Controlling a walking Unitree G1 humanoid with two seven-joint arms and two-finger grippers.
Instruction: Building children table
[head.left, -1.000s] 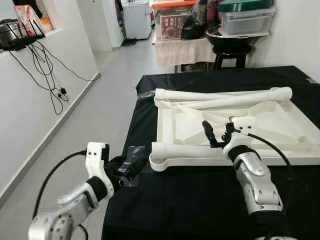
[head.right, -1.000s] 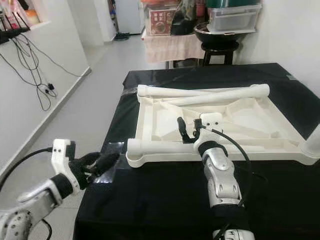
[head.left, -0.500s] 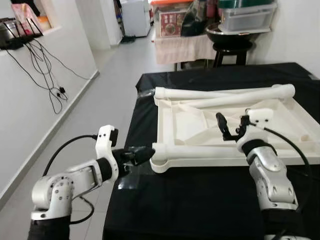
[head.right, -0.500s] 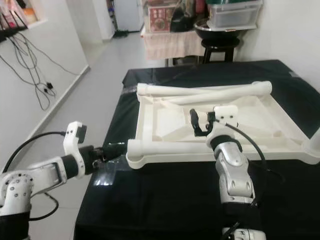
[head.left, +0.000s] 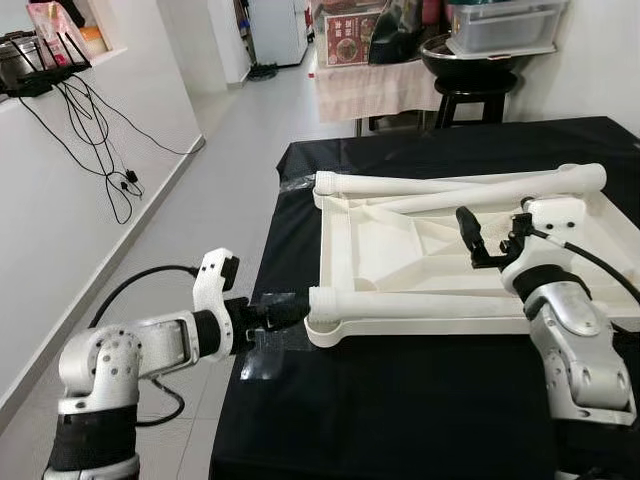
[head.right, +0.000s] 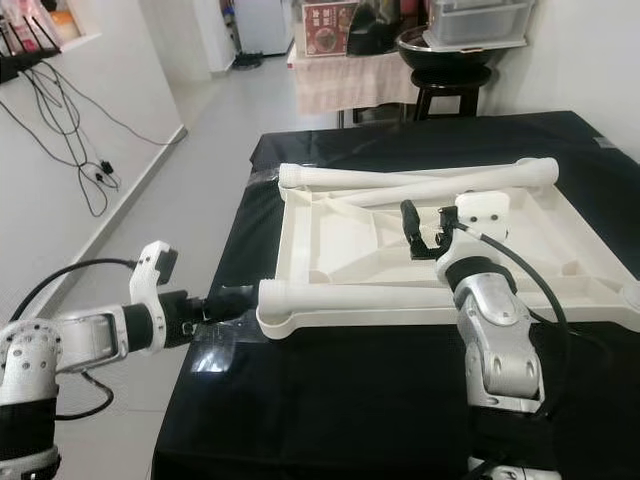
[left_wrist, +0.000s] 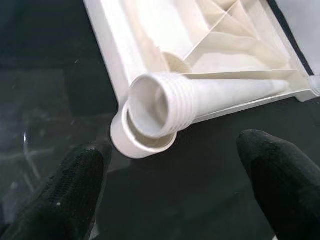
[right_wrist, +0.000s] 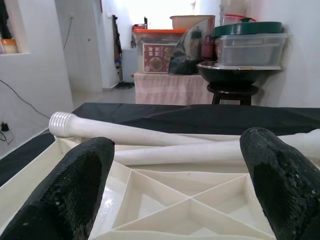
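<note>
White plastic tabletop (head.left: 400, 250) lies upside down on the black-covered table (head.left: 400, 400), ribbed underside up; its long axis runs left-right across the robot's view. Near leg (head.left: 420, 303) lies flat along the tabletop's near edge, long axis left-right, threaded end pointing to the robot's left, resting over the near-left corner socket (left_wrist: 142, 137). Two more legs (head.left: 450, 187) lie along the far edge, also roughly left-right, one slightly angled, overlapping toward the right end.

Left gripper (head.left: 268, 314) sits level at the table's left edge, pointed right at the near leg's threaded end (left_wrist: 160, 105); fingers (left_wrist: 70, 185) spread apart, holding nothing, just short of the socket. Right gripper (head.left: 478, 240) hovers above the tabletop's ribbed interior, aimed at the far legs; fingers (right_wrist: 75, 185) wide apart, nothing between them.

Patch of clear tape (head.left: 262, 352) on the cloth just beside the left gripper.
</note>
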